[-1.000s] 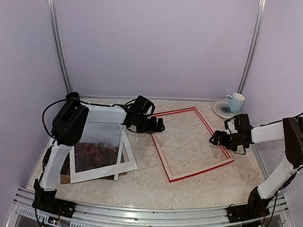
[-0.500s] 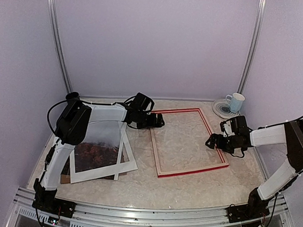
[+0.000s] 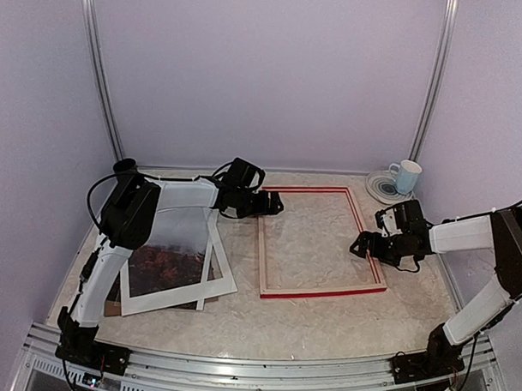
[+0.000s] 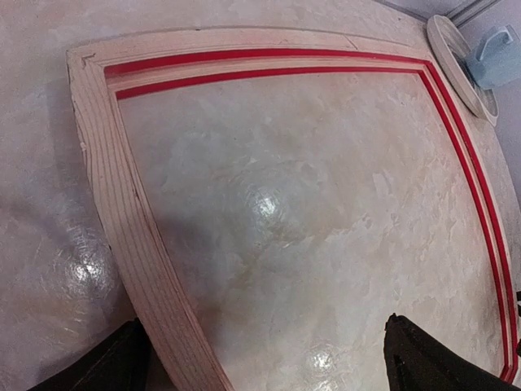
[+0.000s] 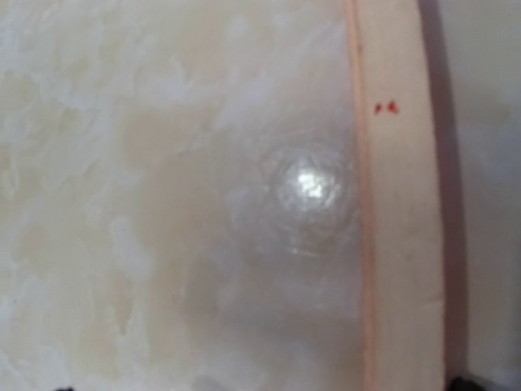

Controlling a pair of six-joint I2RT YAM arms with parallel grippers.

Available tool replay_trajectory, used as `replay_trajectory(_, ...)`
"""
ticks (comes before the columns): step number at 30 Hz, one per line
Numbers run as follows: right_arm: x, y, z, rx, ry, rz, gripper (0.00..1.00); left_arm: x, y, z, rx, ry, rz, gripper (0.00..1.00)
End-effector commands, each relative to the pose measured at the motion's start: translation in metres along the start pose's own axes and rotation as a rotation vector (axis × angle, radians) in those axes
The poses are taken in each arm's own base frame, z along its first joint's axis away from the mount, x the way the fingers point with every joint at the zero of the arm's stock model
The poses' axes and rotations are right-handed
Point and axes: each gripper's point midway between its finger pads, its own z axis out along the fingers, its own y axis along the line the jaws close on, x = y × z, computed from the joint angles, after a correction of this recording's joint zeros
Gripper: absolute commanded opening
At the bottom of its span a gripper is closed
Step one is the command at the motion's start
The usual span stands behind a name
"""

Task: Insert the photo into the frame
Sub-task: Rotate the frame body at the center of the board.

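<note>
Over edges of the red-rimmed, pale-wood frame (image 3: pixel 322 292), left claw (image 3: pixel 273 204) and right claw (image 3: pixel 359 244) gape.

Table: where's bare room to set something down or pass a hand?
Widest bare patch: the near strip of table between frame and arm bases. A narrower lane between mat and the frame's left side. Crowded: the left, with mat and photo stacked; the far right corner with the cup; the frame's edges at the left claw and right claw.
</note>
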Motion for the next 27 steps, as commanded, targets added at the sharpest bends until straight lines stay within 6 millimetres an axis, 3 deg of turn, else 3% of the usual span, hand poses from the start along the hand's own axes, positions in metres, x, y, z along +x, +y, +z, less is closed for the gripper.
replay_trajectory(1, 0.007, 0.017, -0.002, -0.063, 0.018, -0.003, 0.99, -0.004, -0.008, 0.008, 0.062, -0.015, 0.016, 0.99)
replay_trajectory(17, -0.006, 0.016, -0.01, -0.028, -0.02, -0.02, 0.99, -0.029, 0.004, 0.001, 0.037, -0.097, 0.014, 0.99)
replay_trajectory(24, -0.026, 0.011, -0.032, 0.053, -0.095, -0.031, 0.99, -0.067, -0.005, -0.034, 0.047, -0.199, 0.037, 0.99)
replay_trajectory(27, -0.038, 0.009, -0.045, 0.102, -0.136, -0.039, 0.99, -0.072, -0.009, -0.046, 0.044, -0.215, 0.047, 0.99)
